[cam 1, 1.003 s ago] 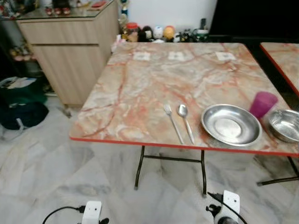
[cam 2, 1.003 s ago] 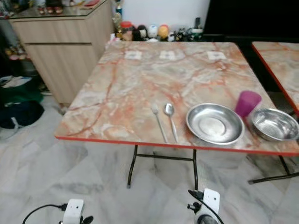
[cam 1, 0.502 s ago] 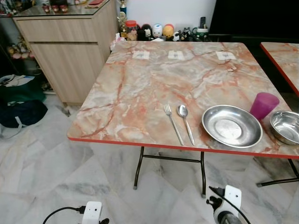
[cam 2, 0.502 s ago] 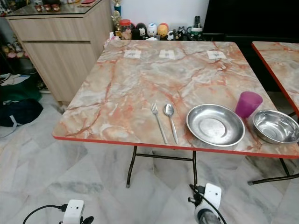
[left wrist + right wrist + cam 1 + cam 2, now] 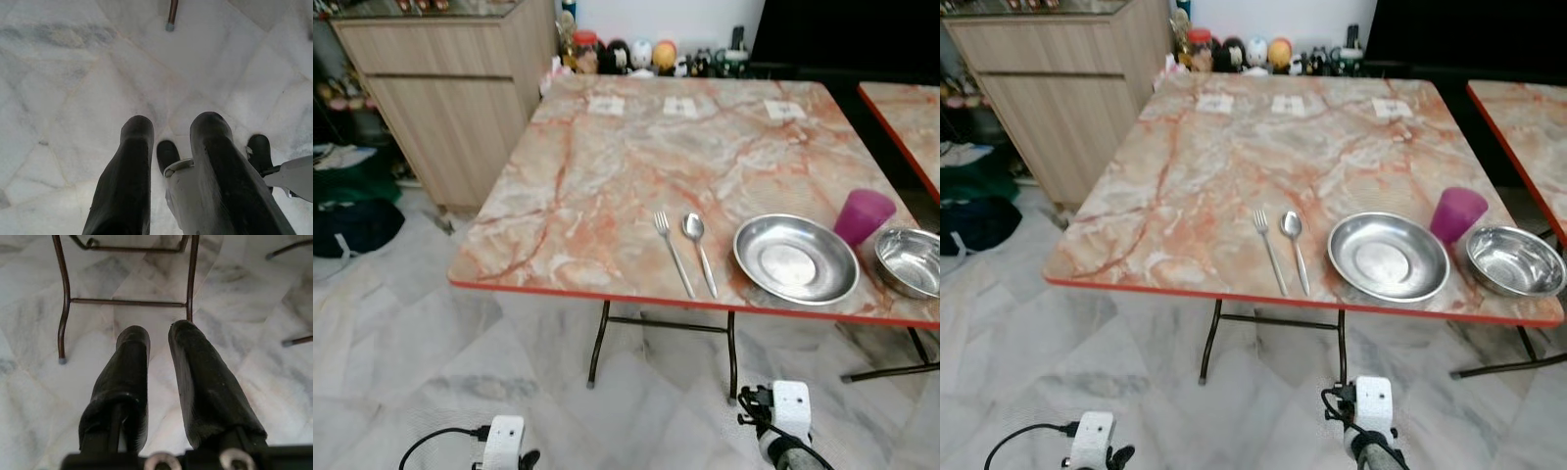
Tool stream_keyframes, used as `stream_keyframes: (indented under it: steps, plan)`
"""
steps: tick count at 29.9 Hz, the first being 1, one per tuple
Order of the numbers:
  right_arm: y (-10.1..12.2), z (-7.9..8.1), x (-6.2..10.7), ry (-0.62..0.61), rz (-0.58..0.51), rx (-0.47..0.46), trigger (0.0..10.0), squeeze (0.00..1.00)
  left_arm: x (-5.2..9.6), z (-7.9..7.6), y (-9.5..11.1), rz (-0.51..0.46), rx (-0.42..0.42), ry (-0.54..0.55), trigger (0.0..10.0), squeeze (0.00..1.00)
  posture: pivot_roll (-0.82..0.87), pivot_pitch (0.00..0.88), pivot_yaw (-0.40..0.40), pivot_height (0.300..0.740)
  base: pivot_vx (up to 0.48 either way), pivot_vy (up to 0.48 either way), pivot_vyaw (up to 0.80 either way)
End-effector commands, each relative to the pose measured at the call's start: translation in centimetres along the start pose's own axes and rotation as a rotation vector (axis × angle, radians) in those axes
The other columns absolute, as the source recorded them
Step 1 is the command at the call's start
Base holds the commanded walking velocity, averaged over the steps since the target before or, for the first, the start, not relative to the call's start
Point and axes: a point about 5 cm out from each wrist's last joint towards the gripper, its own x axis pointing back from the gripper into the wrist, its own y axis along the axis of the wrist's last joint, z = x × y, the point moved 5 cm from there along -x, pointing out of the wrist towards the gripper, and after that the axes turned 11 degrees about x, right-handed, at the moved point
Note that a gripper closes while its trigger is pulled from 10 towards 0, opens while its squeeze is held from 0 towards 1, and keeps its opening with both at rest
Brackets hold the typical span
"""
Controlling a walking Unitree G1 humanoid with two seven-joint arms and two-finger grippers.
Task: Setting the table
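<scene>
Fingers of the left gripper [image 5: 168, 147] and right gripper [image 5: 159, 347] are hanging slightly parted and empty over the floor [image 5: 58, 88]. The view has been shifting closer, suggesting an approach. Ahead, fork [image 5: 674, 253], spoon [image 5: 699, 252], plate [image 5: 795, 258], cup [image 5: 864, 216] and bowl [image 5: 909, 261] are lying along the table [image 5: 607, 176] near edge.

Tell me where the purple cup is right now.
In the left eye view the purple cup stands on the table's right side, between the steel plate and the steel bowl.
</scene>
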Motion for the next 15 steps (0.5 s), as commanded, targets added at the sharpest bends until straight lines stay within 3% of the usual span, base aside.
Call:
stream_keyframes:
  steps: [1, 3, 8, 11, 13, 15]
  plan:
    - [0.4, -0.5, 0.7, -0.019, -0.056, -0.009, 10.0, 0.0, 0.2, 0.7, -0.6, 0.015, 0.017, 0.021, 10.0, 0.0, -0.1, 0.098, -0.02, 0.74, 0.0, 0.0, 0.0]
    - [1.4, -0.5, 2.1, -0.023, -0.146, 0.019, 10.0, 0.0, 0.3, 0.9, -1.0, 0.026, 0.016, 0.025, 10.0, 0.0, -0.1, 0.101, -0.02, 0.74, 0.0, 0.0, 0.0]
    - [2.5, -0.9, 3.1, -0.045, -0.204, 0.027, 10.0, 0.0, 0.4, 1.1, -1.2, 0.035, 0.016, 0.03, 10.0, 0.0, -0.1, 0.104, -0.022, 0.74, 0.0, 0.0, 0.0]
    - [4.9, -1.9, 4.2, -0.085, -0.297, 0.072, 10.0, 0.0, 0.5, 1.4, -1.6, 0.046, 0.018, 0.037, 10.0, 0.0, -0.1, 0.102, -0.022, 0.74, 0.0, 0.0, 0.0]
    - [5.4, -2.1, 4.4, -0.092, -0.312, 0.078, 10.0, 0.0, 0.5, 1.5, -1.6, 0.048, 0.018, 0.039, 10.0, 0.0, -0.1, 0.103, -0.021, 0.74, 0.0, 0.0, 0.0]
    - [7.6, -2.7, 5.0, -0.126, -0.365, 0.081, 10.0, 0.0, 0.6, 1.6, -1.7, 0.053, 0.017, 0.043, 10.0, 0.0, -0.1, 0.102, -0.019, 0.74, 0.0, 0.0, 0.0]
